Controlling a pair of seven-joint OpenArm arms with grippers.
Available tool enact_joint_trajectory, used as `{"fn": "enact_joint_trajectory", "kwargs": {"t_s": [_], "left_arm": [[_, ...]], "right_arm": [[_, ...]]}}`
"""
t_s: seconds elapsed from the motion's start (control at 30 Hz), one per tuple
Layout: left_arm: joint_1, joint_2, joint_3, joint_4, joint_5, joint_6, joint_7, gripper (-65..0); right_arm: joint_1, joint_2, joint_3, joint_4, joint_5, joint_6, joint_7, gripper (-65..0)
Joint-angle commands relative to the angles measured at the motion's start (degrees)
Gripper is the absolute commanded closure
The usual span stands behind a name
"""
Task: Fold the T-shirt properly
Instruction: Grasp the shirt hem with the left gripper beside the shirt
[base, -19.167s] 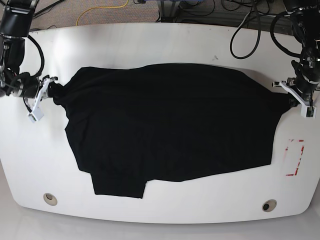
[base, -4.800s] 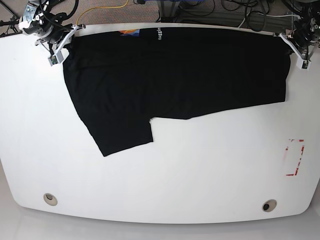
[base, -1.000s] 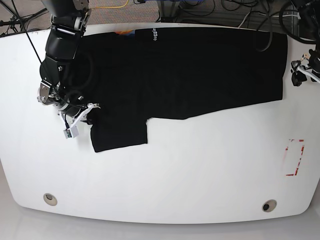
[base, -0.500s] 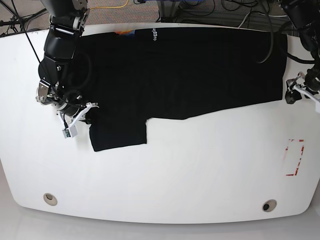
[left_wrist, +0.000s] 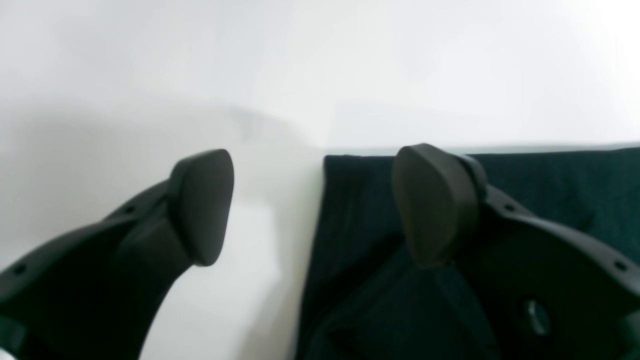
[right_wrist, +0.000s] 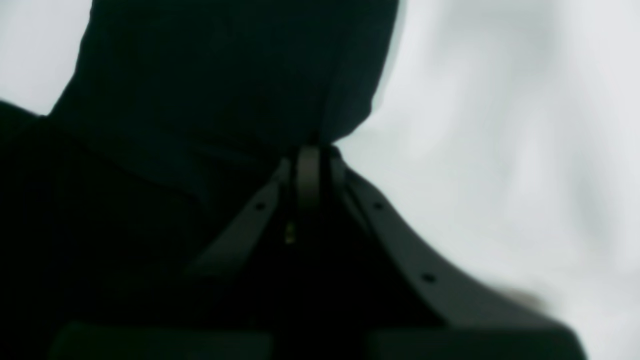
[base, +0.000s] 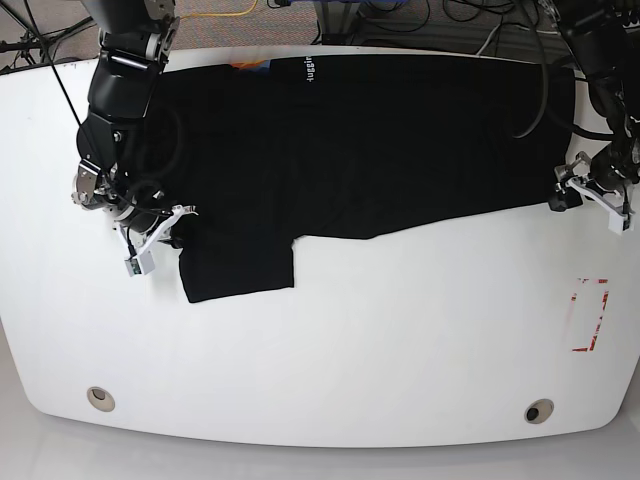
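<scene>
On the white table (base: 400, 340), your right gripper (base: 160, 238) pinches the T-shirt (base: 380, 140) sleeve; your left gripper (left_wrist: 315, 210), jaws spread, straddles the hem corner.

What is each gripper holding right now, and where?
The right gripper is shut on the T-shirt at its sleeve edge. The left gripper is open, straddling the hem corner, holding nothing.

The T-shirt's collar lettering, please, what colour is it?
White, on the black T-shirt; the base view shows it best.

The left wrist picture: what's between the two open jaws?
Bare white table and the T-shirt's edge; one of the left gripper's jaws sits over the cloth.
</scene>
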Motion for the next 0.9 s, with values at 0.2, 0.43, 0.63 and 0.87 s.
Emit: {"fn": "enact_joint_trajectory", "kwargs": {"t_s": [0.2, 0.43, 0.63, 0.87], "left_arm": [[-0.90, -1.32, 3.99, -1.43, -0.83, -0.30, -0.93, -45.1], [-1.60, -0.53, 5.40, -2.93, -1.70, -0.30, -0.93, -36.1], [-1.69, 0.18, 5.40, -2.49, -2.06, -0.30, -0.93, -19.2], [-1.86, 0.18, 6.28, -2.13, -2.06, -0.30, -1.01, 0.0]], "right_arm": [[0.53, 0.75, 0.21, 1.27, -0.86, -0.10, -1.30, 0.0], [0.53, 0.58, 0.04, 1.89, -0.86, -0.10, -1.30, 0.0], [0.53, 0.49, 0.04, 3.29, -1.03, -0.10, -1.39, 0.0], [0.53, 0.49, -0.14, 3.47, -1.12, -0.10, -1.39, 0.0]]}}
